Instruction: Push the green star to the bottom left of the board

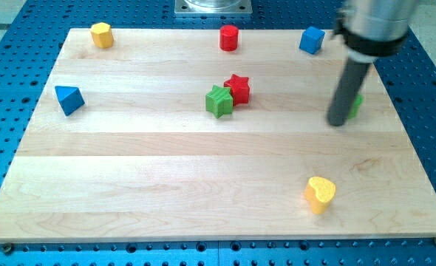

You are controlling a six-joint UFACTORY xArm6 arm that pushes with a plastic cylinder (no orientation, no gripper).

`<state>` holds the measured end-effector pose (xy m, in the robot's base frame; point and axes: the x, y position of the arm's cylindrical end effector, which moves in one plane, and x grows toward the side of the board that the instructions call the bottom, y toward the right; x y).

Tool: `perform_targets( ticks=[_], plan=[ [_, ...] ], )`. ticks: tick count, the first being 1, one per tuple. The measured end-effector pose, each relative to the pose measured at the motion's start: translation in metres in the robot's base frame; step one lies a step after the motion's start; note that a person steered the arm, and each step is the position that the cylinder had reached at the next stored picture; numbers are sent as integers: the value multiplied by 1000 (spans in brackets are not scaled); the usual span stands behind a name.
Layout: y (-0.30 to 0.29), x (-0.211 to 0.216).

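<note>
The green star (219, 101) lies near the middle of the wooden board (166, 162), touching the red star (238, 89) at its upper right. My tip (338, 121) is at the view's right, far to the right of the green star and level with it. The rod hides most of a small green block (358, 105) right behind it.
A yellow hexagon block (101, 34) is at the top left, a red cylinder (228, 37) at the top middle, a blue cube (312, 39) at the top right. A blue triangle (69, 99) is at the left edge. A yellow heart (320, 194) is at the bottom right.
</note>
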<state>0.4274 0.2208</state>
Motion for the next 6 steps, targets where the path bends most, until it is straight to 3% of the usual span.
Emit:
perform_targets(
  ticks=[2, 4, 6],
  plan=[
    [-13, 59],
    [-84, 52],
    [-83, 50]
  ],
)
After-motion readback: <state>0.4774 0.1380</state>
